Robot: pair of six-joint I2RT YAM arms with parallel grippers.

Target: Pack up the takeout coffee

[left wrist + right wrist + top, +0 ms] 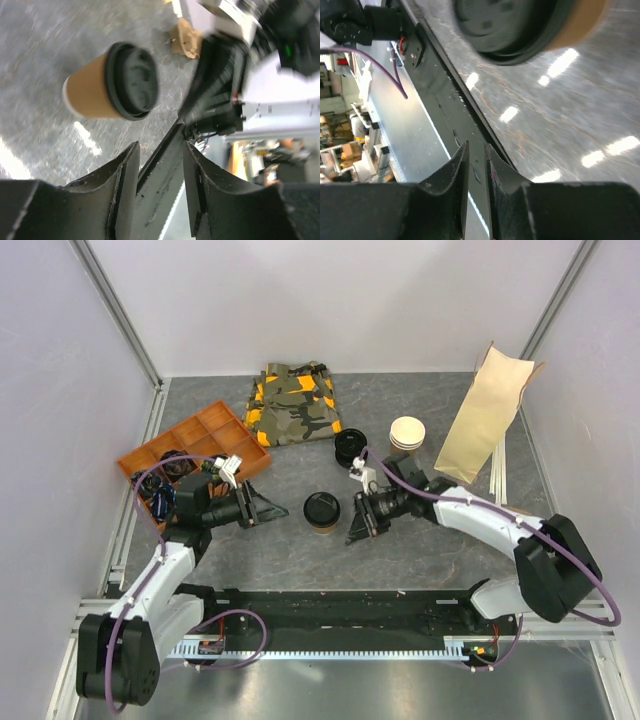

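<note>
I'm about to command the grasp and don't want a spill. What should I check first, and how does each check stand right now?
1. Takeout coffee upright with its lid on: ok.
2. Left gripper empty, jaws apart: ok.
3. Right gripper wide enough for the cup: not ok, its jaws stand nearly together.
4. Cup free of both grippers: ok, there is a small gap on each side.
5. Paper bag opened to receive the cup: not ok, it looks flattened.
6. Stack of cups away from the path: ok.
</note>
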